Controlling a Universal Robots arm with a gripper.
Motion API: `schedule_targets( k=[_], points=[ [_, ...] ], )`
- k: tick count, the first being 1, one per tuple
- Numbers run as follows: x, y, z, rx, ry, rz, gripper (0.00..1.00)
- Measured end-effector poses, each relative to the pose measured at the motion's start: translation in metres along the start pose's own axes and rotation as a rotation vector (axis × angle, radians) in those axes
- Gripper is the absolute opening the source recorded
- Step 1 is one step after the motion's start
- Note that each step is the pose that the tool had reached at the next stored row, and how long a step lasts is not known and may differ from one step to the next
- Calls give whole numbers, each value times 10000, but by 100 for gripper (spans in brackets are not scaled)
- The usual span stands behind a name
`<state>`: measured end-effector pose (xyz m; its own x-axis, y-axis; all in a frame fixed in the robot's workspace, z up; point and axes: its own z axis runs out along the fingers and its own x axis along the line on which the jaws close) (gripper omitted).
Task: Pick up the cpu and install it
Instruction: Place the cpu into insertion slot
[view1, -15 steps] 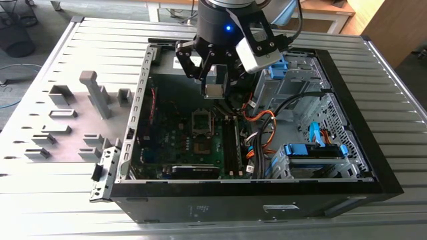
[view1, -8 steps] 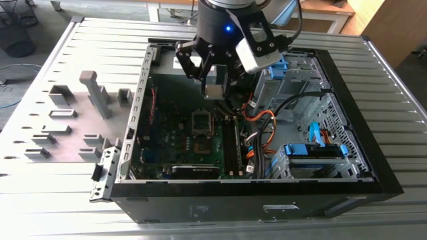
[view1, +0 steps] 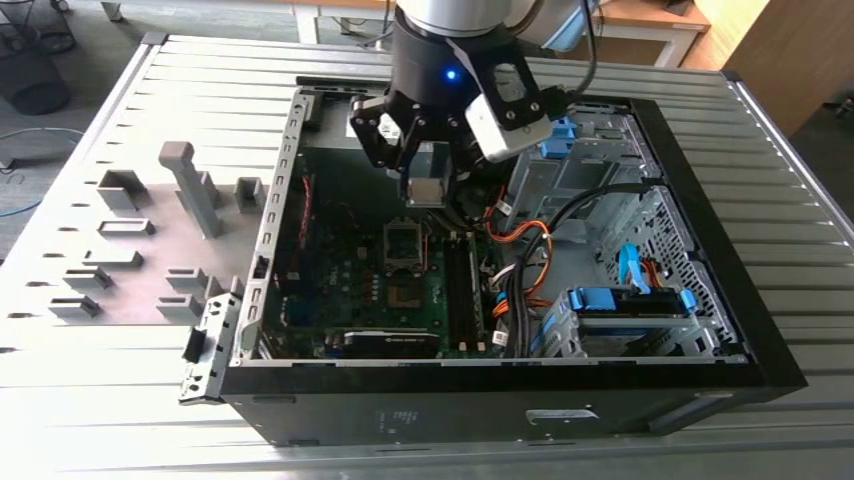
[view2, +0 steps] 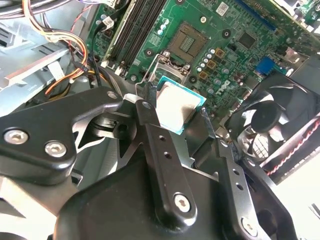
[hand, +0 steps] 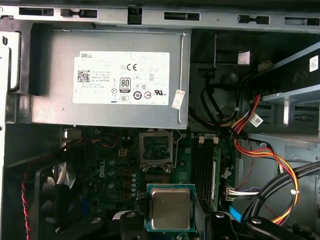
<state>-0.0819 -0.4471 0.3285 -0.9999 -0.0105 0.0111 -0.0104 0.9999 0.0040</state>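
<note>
Jaws pinch the cpu (view2: 177, 102) by two opposite edges, one black finger (view2: 150, 125) on each side, metal top facing the wrist cameras. The gripper (view2: 175, 114) hangs inside the open computer case (view1: 694, 205), with the chip held clear above the green motherboard (hand: 112, 172) and touching nothing else. The socket (hand: 156, 148) sits uncovered on the board, near the chip but apart from it. Beyond the socket is the grey power supply (hand: 105, 100); a black fan (view2: 267, 120) and coloured cables (hand: 262, 152) flank the board. Outside the case, grey holder blocks (view1: 194, 190) stand on the table (view1: 80, 400), at the exterior view's left.
</note>
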Motion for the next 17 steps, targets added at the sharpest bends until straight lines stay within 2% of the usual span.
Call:
schedule_targets(
  k=[10, 17],
  points=[
    [43, -1, 176, 0, 0, 0, 47],
    [52, -1, 239, 1, 0, 0, 47]
  ],
)
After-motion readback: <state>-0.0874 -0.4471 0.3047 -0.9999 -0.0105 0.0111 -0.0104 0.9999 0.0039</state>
